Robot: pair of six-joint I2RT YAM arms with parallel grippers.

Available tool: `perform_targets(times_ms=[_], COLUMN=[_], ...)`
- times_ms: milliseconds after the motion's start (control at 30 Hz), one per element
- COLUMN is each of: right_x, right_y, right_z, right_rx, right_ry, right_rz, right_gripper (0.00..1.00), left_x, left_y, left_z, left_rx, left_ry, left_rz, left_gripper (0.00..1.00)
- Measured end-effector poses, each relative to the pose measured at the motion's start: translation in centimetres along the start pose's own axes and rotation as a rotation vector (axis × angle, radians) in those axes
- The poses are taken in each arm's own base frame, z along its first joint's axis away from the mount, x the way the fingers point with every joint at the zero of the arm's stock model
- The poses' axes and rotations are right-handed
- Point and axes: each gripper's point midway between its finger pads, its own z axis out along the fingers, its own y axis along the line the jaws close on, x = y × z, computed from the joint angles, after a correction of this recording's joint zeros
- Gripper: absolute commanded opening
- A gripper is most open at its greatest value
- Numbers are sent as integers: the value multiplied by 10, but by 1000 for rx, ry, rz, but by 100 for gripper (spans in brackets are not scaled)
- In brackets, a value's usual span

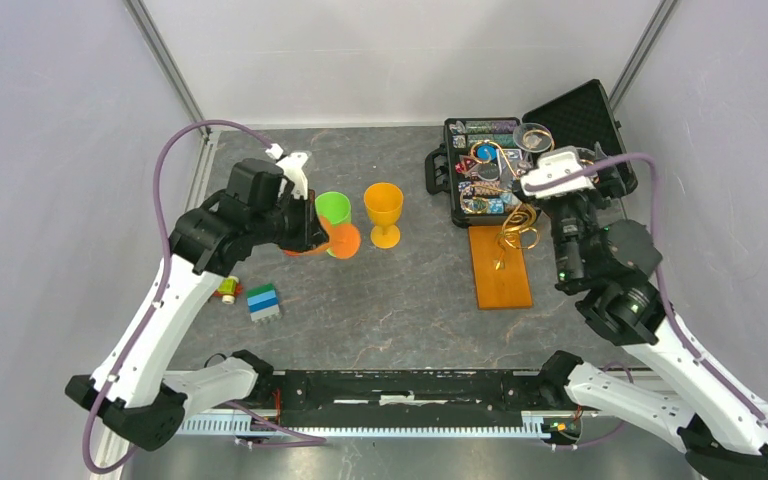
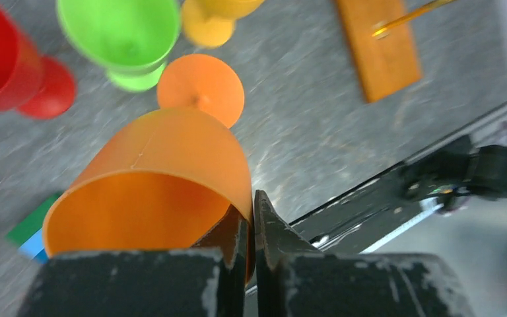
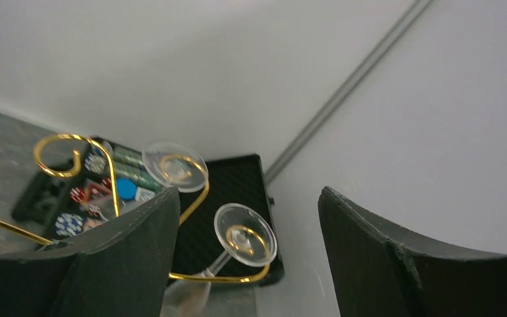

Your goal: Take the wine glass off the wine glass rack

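Hanging on wine glass rack (image 3: 231, 281) | wine glass (image 3: 245, 234) beyond spread right claw (image 3: 247, 195)

The wine glass rack (image 1: 501, 268) has gold wire curls and an orange-brown wooden base. The wine glass (image 3: 245, 234) is clear and the case (image 1: 580, 115) black. There is an orange goblet (image 2: 152, 191), a green goblet (image 1: 333, 208), a yellow goblet (image 1: 383, 205) and a red goblet (image 2: 0, 66). The surface (image 1: 400, 300) is mottled dark grey. The block stack (image 1: 263, 302) seems to be striped blue, green and white.

Plain pale grey walls (image 1: 400, 50), 2 slanting metal corner posts (image 1: 165, 60), dark grey marbled tabletop (image 1: 410, 300) under even light
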Motion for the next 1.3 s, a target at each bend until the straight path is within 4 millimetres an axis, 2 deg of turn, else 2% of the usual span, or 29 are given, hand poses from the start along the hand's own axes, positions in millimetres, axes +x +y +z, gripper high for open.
perform_targets(times_ms=[100,200,367,600,733,900,1300], right_x=[20,30,32,35,37,38,37], right_y=[-1,-2,-15,-18,-16,-14,-8], right_z=[0,-1,-8,-12,-12,-12,-9], right_rx=[38,54,92,99,91,86,68], right_ry=[105,157,172,187,192,193,189], right_rz=[-81,-117,-99,-95,-99,-94,-98], right_gripper=[82,82,83,83,83,83,84], left_x=[15,28,52,92,100,99,109], left_y=[27,47,71,106,116,119,130], left_z=[2,-2,-1,14,20,28,39], left_rx=[-141,-242,-352,-469,-483,-474,-498], left_ry=[86,146,227,367,387,369,409], left_rz=[24,41,44,20,-5,-28,-46], left_gripper=[2,2,2,2,2,3,14])
